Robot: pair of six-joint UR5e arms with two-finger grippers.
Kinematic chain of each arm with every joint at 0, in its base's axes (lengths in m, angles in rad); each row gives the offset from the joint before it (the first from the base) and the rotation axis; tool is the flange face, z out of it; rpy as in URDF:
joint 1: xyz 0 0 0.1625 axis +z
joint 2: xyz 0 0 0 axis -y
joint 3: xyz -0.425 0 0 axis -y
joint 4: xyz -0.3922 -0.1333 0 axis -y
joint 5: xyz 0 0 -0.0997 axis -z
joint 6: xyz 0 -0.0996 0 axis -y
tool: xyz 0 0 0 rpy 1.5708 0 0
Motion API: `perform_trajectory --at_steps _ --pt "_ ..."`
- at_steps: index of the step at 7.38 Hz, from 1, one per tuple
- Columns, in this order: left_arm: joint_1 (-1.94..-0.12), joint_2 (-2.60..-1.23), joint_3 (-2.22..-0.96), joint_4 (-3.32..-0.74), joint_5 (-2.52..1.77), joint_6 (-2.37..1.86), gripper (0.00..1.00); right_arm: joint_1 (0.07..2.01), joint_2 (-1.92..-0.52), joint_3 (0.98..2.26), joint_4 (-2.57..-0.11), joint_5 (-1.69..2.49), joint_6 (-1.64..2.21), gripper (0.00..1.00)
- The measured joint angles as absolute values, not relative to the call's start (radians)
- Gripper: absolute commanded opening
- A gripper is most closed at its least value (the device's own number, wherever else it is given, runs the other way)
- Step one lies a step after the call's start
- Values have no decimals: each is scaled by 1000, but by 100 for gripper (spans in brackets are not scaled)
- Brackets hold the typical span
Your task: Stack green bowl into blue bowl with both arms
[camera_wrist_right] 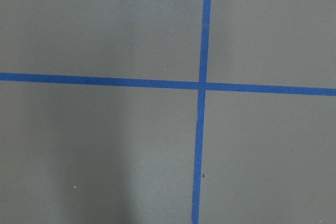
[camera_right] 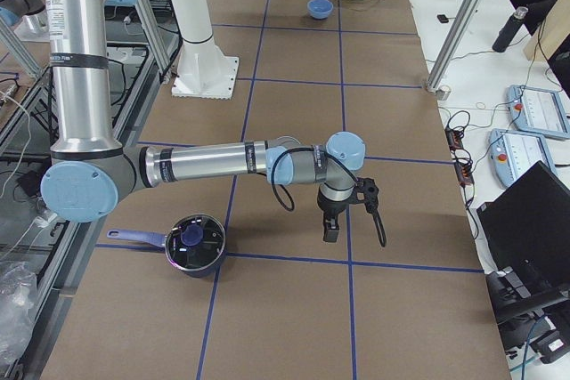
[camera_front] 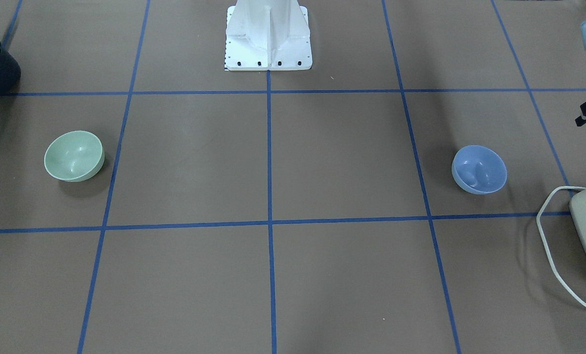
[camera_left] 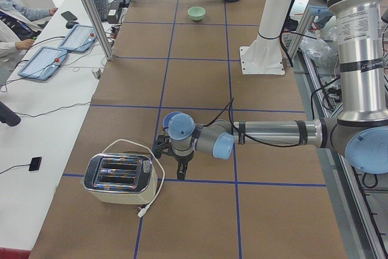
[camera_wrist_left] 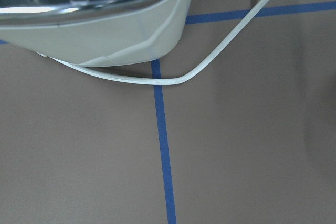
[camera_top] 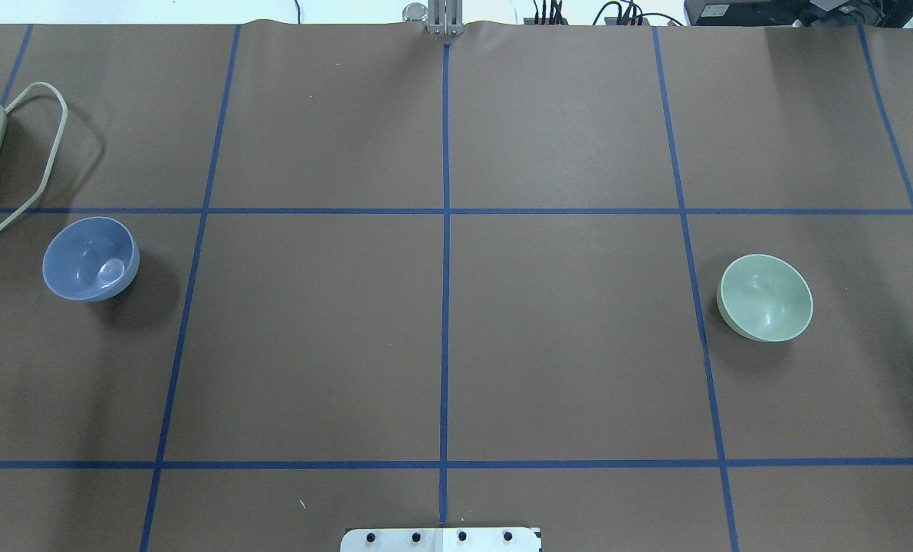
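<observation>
The green bowl [camera_front: 74,156] sits upright and empty on the brown table, on the robot's right side; it also shows in the overhead view [camera_top: 766,297] and far off in the exterior left view [camera_left: 196,13]. The blue bowl [camera_front: 479,169] sits upright and empty on the robot's left side [camera_top: 88,258]. My left gripper [camera_left: 182,173] hangs pointing down beside the toaster. My right gripper [camera_right: 329,234] hangs pointing down over bare table near the pot. Both show only in side views, and they are open.
A toaster [camera_left: 120,178] with a white looped cord [camera_front: 548,236] stands at the table's left end, close under the left wrist camera [camera_wrist_left: 94,19]. A dark pot [camera_right: 194,244] with a lid and blue handle stands at the right end. The white pedestal base [camera_front: 268,37] stands at the middle.
</observation>
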State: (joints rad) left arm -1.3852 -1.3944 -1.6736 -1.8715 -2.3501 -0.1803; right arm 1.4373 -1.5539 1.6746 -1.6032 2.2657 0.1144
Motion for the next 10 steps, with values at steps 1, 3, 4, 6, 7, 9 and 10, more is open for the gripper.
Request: perform_trajectory --at_steps 1,3,4,6,7,9,10 --pt "-1385 -1394 -1674 -1871 -2350 -182 100 1437 -1553 1679 -1595 2266 114 100" --pt "-1385 -1398 -1681 -1870 -2354 -203 100 1423 -1550 1684 -1528 2280 116 100" --pt "-1385 -1407 -1690 -1869 -2358 -253 100 1393 -1550 1686 -1476 2296 118 100" --pt "-1382 -1422 -1721 -1867 -2360 -349 100 1351 -1548 1696 -1385 2306 120 100" --pt "-1365 -1427 -1736 -1873 -2366 -397 100 1334 -1544 1708 -1356 2315 121 100" --pt "-1272 -1439 -1768 -1941 -2379 -573 100 1310 -1543 1722 -1331 2371 122 100" --pt "-1225 -1444 -1772 -1985 -2378 -652 100 1303 -1542 1725 -1322 2419 122 100"
